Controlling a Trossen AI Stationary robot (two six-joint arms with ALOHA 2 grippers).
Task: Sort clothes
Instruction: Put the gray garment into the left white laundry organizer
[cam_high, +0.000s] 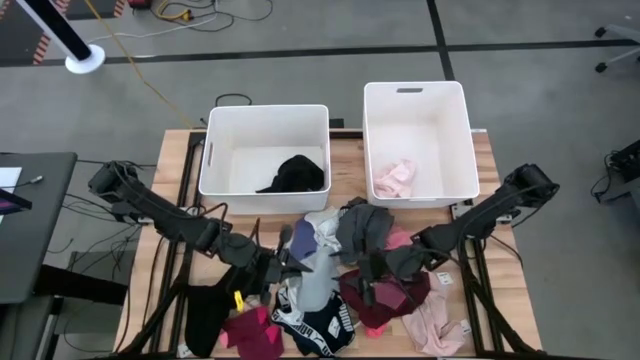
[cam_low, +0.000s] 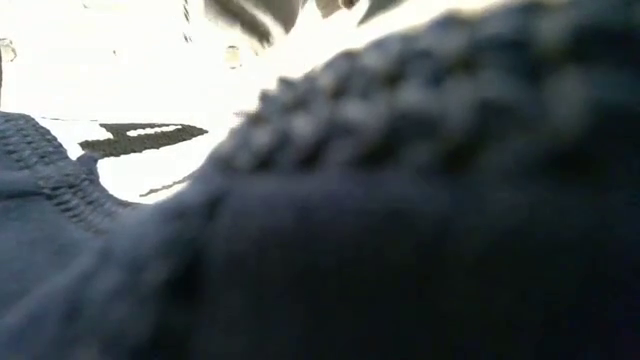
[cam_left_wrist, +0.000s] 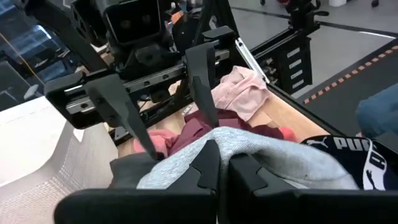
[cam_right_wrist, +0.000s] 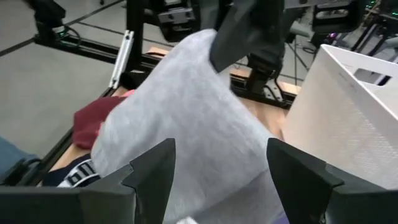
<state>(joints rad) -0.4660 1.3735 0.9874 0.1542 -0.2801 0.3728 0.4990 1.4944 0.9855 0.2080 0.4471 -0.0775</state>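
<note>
With one black garment (cam_high: 293, 174) and one pink garment (cam_high: 393, 179) binned, my left gripper (cam_high: 283, 266) pinches the grey garment (cam_high: 315, 275), my right gripper (cam_high: 368, 275) gapes wide, most of the pile (cam_high: 330, 310) remaining.

Clothes (cam_high: 330, 290) heaped before two bins (cam_high: 265, 150) — one garment (cam_high: 295, 174) inside each

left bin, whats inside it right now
The left bin holds one black garment, bunched in the corner nearest the table's clothes pile. The rest of its floor is bare. Anything beneath that garment is hidden.
</note>
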